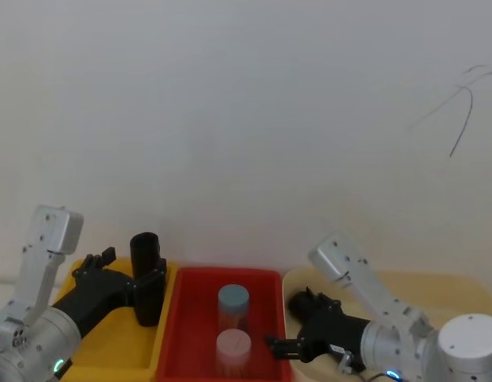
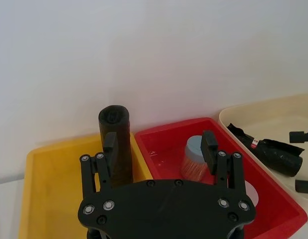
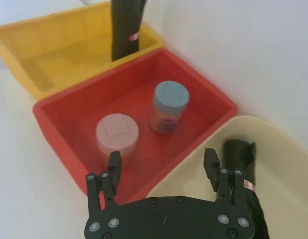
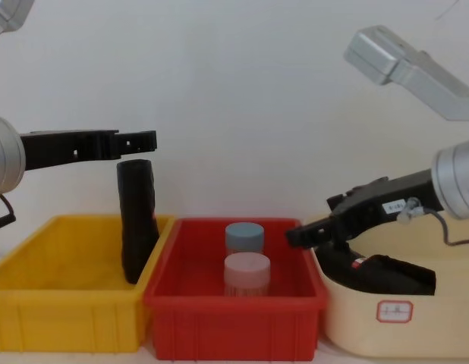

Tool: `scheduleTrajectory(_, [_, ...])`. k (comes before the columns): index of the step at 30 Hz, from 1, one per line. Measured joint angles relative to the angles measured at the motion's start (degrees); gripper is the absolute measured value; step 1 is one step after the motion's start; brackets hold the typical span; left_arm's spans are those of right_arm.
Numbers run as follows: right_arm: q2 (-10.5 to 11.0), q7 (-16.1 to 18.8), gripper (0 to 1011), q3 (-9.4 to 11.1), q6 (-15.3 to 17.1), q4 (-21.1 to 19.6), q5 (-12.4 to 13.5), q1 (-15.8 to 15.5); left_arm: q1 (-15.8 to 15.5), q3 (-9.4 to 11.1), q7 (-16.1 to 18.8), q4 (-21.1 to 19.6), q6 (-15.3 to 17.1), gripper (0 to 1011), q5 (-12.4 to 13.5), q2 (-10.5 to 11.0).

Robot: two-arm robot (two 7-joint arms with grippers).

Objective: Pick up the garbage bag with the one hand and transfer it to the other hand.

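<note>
Since the garbage bag [image 4: 136, 220] stands upright against the right wall of the yellow bin [image 4: 60, 303], my left tool [image 2: 159, 142] hangs released near its top. The right tool [image 3: 162, 159], also released, is ready over the cream bin [image 3: 283, 164].

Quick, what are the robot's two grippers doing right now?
Left gripper: open, holding nothing, near the upright garbage bag.
Right gripper: open, holding nothing.
</note>
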Motion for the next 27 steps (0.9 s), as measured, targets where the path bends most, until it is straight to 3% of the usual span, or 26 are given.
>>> scheduleTrajectory(27, [-3.85,5.01,1004,-5.52,-0.24,6.08,0.23,5.74,0.0,0.0,0.0,0.0,0.0,1001,-0.01,0.0])
